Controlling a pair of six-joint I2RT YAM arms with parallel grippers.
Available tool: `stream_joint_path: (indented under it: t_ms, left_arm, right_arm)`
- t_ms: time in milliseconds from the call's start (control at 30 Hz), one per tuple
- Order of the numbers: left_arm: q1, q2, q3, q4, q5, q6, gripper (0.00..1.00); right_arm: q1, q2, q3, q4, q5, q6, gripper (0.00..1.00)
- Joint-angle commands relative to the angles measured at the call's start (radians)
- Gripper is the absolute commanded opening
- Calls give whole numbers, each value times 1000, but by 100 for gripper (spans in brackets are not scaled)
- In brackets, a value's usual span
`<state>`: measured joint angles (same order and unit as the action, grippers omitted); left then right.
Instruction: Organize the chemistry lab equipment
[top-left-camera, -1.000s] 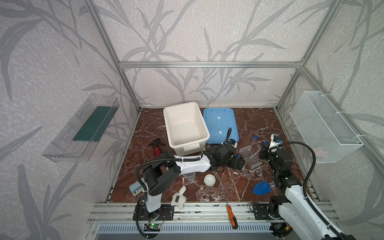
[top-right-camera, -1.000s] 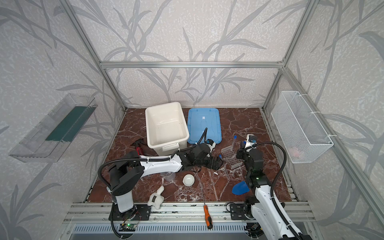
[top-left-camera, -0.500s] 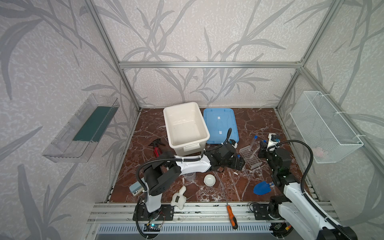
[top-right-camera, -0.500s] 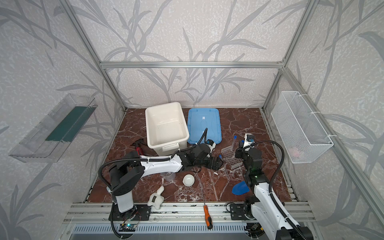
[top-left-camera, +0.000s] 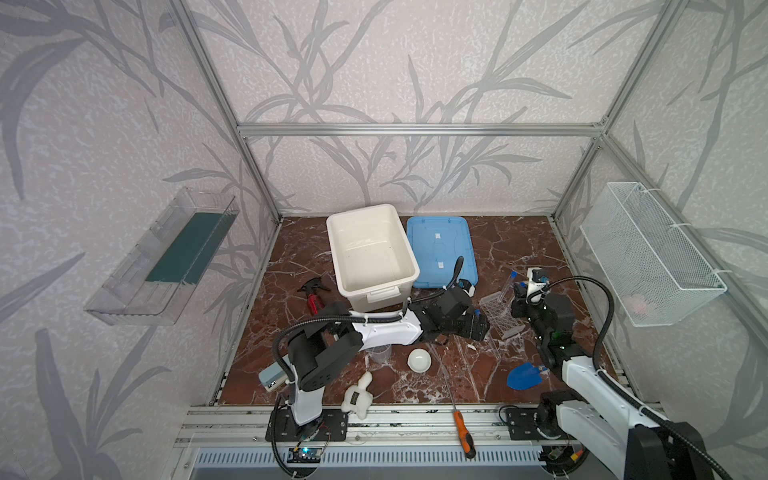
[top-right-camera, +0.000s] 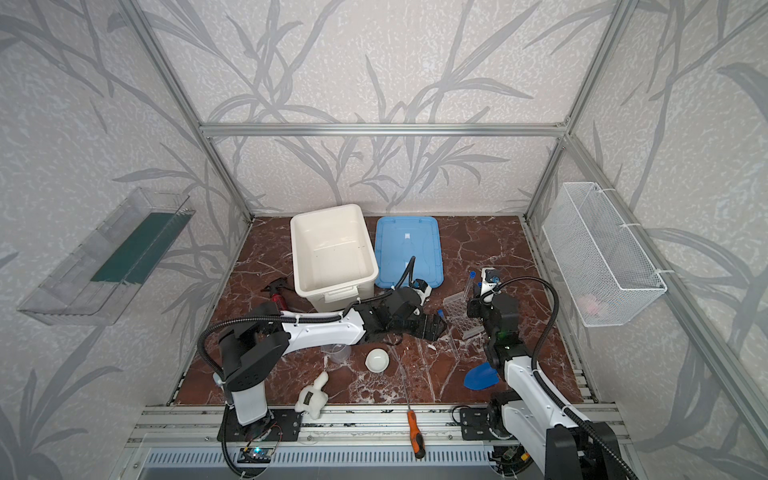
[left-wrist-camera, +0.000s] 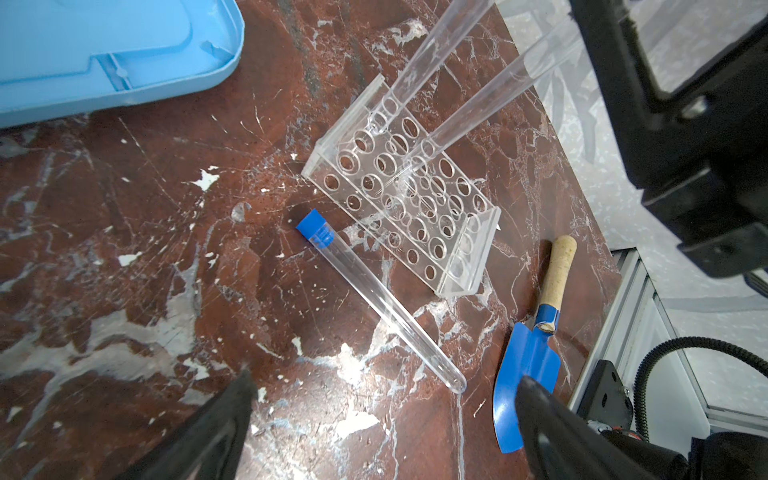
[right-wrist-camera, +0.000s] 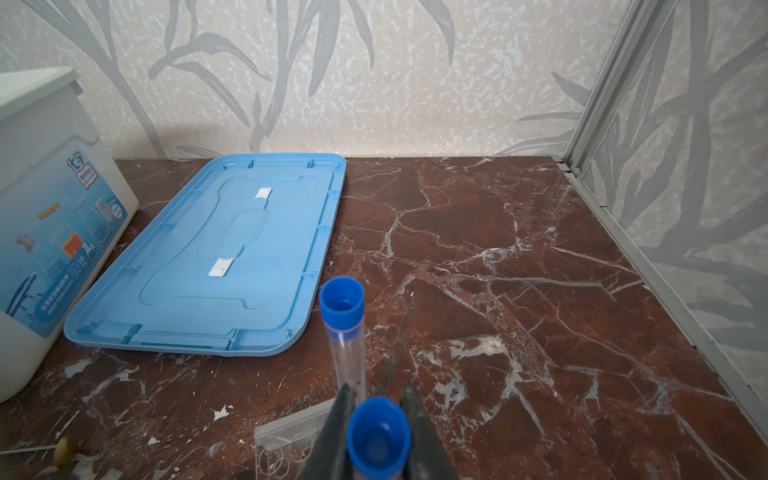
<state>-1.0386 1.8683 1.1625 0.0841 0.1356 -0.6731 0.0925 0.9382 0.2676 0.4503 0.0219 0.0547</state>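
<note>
My right pincer (right-wrist-camera: 378, 405) is closed on the blue cap of a standing test tube (left-wrist-camera: 490, 99), whose lower end meets a hole near the middle of the clear perforated tube rack (left-wrist-camera: 415, 199). The rack rests on the marble surface (top-left-camera: 519, 241) toward its right edge, about midway between the front and back edges. A second capped tube (right-wrist-camera: 341, 316) stands in a hole at the rack's far end, close beside the gripped one. A third tube (left-wrist-camera: 374, 299) lies flat on the marble just beside the rack's long left side, cap toward the back edge. My left pincer (left-wrist-camera: 384, 382) hovers above this lying tube with jaws spread wide, holding nothing; neither finger touches it. In both top views the graduated beaker (top-left-camera: 379, 353) stands toward the front edge, partly under my left arm, with the small white dish (top-left-camera: 419, 359) near it on the right, apart. A blue trowel (left-wrist-camera: 528, 357) lies near the front right corner. A blue lid (right-wrist-camera: 208, 257) and a white bin (top-left-camera: 370, 249) sit by the back edge.
</note>
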Motion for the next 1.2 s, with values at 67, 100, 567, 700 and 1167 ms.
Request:
stream_joint_path:
  t_ms: [67,100,567,700,1167]
  left_arm:
    - [-1,9,19,-28,-50,11,99]
    - [-4,10,29,-48,-62,18,99]
    - [-41,154,261,-333,-82,82,92]
    - [-52,208,323,-385,-81,90,89]
    - [-86,369,520,-532,-121,114,77]
  right_arm:
    - [3,-4,-2,-60,56,46,28]
    - [3,-10,-2,-66,67,48,30]
    - [1,-372,138,-610,177,198,89]
    - [-2,-450,207,-813,170,198,89]
    - [-4,-535,264,-946,44,447,99]
